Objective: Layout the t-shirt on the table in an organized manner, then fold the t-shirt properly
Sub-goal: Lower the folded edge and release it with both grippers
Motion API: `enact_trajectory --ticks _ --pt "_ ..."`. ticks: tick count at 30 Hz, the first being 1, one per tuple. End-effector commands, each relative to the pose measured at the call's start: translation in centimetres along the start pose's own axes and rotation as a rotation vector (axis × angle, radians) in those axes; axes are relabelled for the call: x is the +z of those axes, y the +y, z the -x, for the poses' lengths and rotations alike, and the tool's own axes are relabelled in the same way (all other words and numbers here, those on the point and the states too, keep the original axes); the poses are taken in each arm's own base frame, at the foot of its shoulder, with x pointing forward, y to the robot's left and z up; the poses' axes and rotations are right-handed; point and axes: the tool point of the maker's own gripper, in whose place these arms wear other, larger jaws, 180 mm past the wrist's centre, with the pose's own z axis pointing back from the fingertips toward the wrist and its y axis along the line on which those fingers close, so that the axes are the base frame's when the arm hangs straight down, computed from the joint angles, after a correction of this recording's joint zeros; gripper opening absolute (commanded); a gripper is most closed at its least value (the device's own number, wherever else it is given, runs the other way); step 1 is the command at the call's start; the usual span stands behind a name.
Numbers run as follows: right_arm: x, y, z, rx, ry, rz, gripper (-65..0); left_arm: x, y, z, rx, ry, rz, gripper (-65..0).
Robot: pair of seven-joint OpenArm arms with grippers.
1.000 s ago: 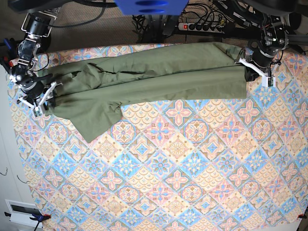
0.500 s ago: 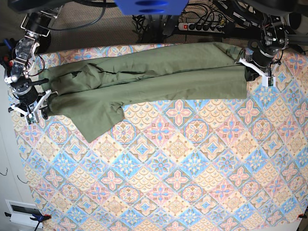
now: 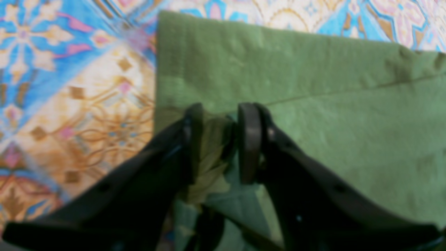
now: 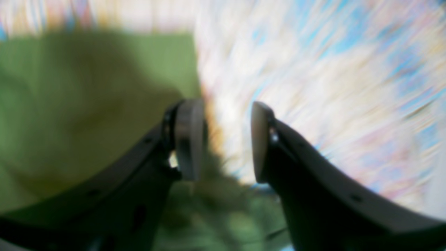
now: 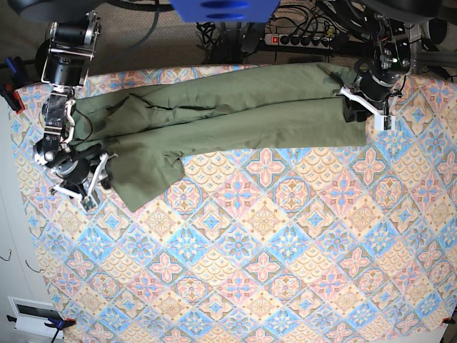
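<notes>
The olive-green t-shirt (image 5: 235,118) lies stretched sideways across the far part of the table (image 5: 264,250), with a rumpled flap hanging toward me at its left end. My left gripper (image 5: 363,107) sits at the shirt's right edge. In the left wrist view its jaws (image 3: 219,115) stand apart, with a loose pucker of the shirt (image 3: 313,104) between the pads. My right gripper (image 5: 80,187) hovers at the shirt's near-left corner. The right wrist view is smeared by motion and shows it (image 4: 224,108) open and empty, the shirt (image 4: 69,104) just left of it.
A power strip (image 5: 300,39) and cables run behind the table's far edge, beside a blue part (image 5: 225,8). A white box (image 5: 32,314) sits off the near-left corner. The table's left edge runs close to my right gripper.
My left gripper's jaws have parted from the shirt's right edge and it has shifted slightly left. My right arm has swung toward the near side along the shirt's left end.
</notes>
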Motion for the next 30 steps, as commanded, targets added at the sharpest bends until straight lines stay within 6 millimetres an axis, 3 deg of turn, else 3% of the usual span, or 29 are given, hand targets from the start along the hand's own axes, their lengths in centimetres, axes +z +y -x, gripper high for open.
enact_trajectory --ticks 1,3,9,14,18,25,30 --pt "0.7 -2.1 -2.0 0.003 -0.059 0.039 -40.5 0.4 0.2 -1.1 -0.013 -0.033 0.0 -44.4" --pt "0.3 -2.0 -1.5 -0.012 -0.05 0.031 -39.1 0.4 0.2 -1.2 -0.014 -0.036 0.001 -42.6" --pt "-0.5 -1.7 -4.5 0.038 -0.085 0.011 -36.0 0.9 -0.5 -2.6 -0.036 -0.074 0.007 -41.6" --pt "-0.9 -1.5 -5.2 0.048 -0.087 0.0 -30.1 1.2 -1.2 -4.1 -0.049 -0.114 0.018 -41.5" --pt "-2.0 -1.9 -4.2 0.004 -0.061 -0.015 -30.1 1.0 -1.3 -5.0 -0.052 -0.135 0.021 -35.7" --pt "-3.4 -1.2 -1.3 -0.067 -0.023 -0.055 -30.1 0.8 -1.7 -6.1 -0.046 -0.165 0.03 -34.9" --pt "-4.0 -0.4 -0.8 -0.097 -0.033 -0.076 -30.1 0.5 -2.3 -6.1 -0.02 -0.174 0.041 -34.8"
